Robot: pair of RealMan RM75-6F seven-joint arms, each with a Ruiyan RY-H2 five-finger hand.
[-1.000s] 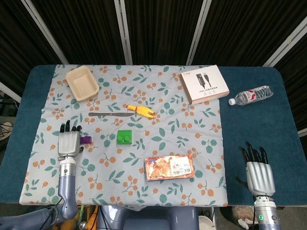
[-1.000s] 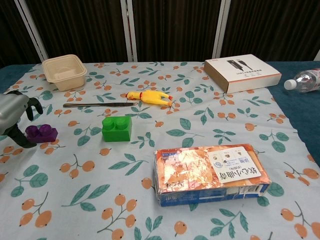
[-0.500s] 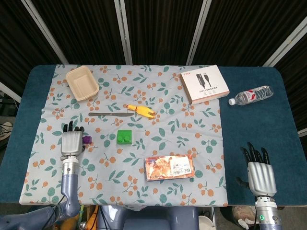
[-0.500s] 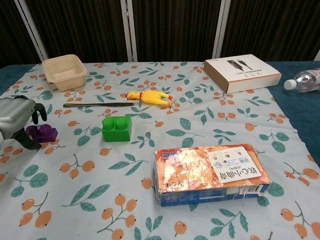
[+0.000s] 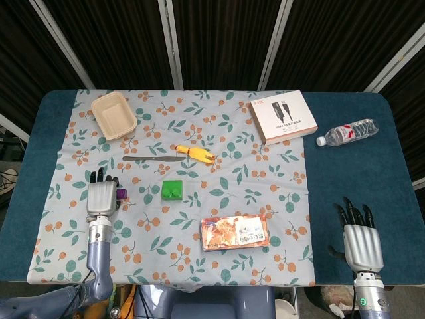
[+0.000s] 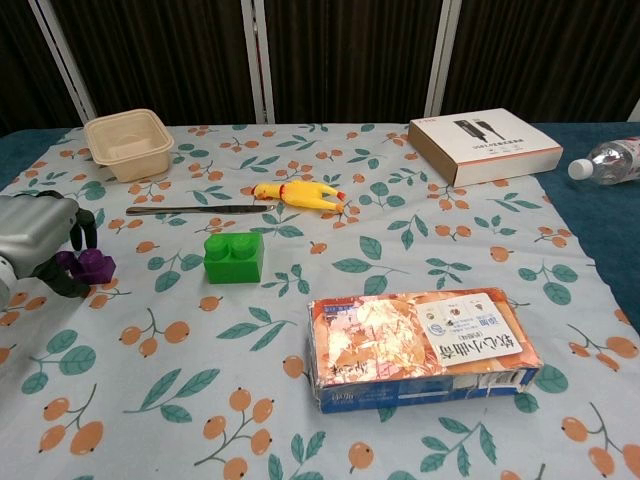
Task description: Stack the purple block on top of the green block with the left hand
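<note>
The small purple block [image 5: 121,193] lies on the floral cloth at the left, mostly covered by my left hand [image 5: 101,197]. In the chest view the left hand [image 6: 35,245] sits over the purple block [image 6: 92,266] with its fingers spread above it and its thumb below; no firm grip shows, and the block rests on the cloth. The green block [image 5: 172,190] stands a short way to the right, also seen as the green block [image 6: 234,257] in the chest view. My right hand [image 5: 362,242] is held open above the blue table at the front right, holding nothing.
A beige bowl [image 5: 114,115] sits at the back left. A knife [image 5: 149,158] and a yellow rubber chicken [image 5: 196,154] lie behind the green block. A snack box [image 5: 234,232] lies in front, and a white box [image 5: 283,117] and a bottle [image 5: 347,132] at the back right.
My left hand has slid right over the purple block, which now shows less. The block stays on the cloth. The right hand has not moved.
</note>
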